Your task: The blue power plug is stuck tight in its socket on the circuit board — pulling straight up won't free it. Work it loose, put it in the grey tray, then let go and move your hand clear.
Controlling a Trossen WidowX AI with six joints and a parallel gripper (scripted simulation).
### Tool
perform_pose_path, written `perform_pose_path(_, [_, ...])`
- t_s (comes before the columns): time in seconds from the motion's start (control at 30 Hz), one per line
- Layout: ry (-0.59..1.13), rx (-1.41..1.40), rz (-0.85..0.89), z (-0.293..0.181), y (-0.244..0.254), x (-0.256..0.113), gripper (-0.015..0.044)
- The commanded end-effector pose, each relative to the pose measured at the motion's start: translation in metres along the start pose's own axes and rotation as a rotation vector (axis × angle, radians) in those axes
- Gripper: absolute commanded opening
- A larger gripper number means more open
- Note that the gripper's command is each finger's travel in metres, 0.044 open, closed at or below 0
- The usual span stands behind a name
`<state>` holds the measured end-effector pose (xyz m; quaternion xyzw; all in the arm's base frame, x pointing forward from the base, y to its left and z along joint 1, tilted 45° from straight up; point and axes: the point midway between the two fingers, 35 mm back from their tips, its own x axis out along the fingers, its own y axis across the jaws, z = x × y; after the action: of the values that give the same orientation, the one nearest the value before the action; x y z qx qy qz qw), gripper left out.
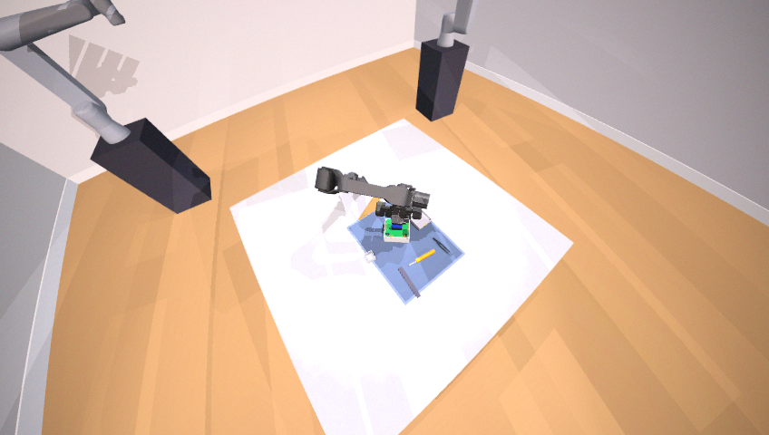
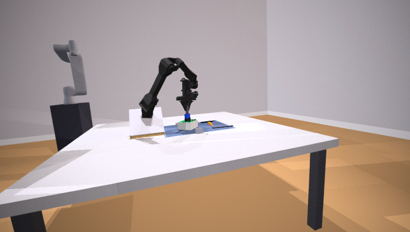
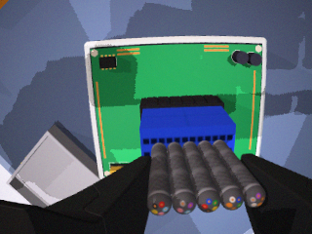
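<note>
I see harsh brightness washing out the flat white rectangular tabletop (image 1: 474, 302) (image 2: 183, 155), with hard-edged shadows and faint grain in the wrist view

top far overhead, exterior side-on, wrist close above, sharing board (image 1: 403, 235) (image 2: 183, 121) (image 3: 171, 73)

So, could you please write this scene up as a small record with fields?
plug: blue, at the black socket
board: green, in a white housing
gripper: around the cables above the plug
tray: grey, beside the board
tools on blue mat: orange-handled screwdriver, black tweezers
left to do: free plug, place in tray, release, withdraw
</note>
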<state>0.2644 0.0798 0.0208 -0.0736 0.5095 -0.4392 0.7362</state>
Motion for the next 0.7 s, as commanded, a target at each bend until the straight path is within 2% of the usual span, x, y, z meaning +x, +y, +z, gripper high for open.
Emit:
perform_pose_path(0.0, [-0.010,-0.012,0.056,0.000,-0.002,-0.022,0.0000])
perform_pose_path(0.17, [-0.010,-0.012,0.056,0.000,-0.003,-0.023,0.0000])
perform_pose_path(0.47, [-0.011,-0.011,0.055,0.001,-0.001,0.007,0.0000])
perform_pose_path(0.67, [-0.011,-0.011,0.055,0.001,-0.001,0.007,0.0157])
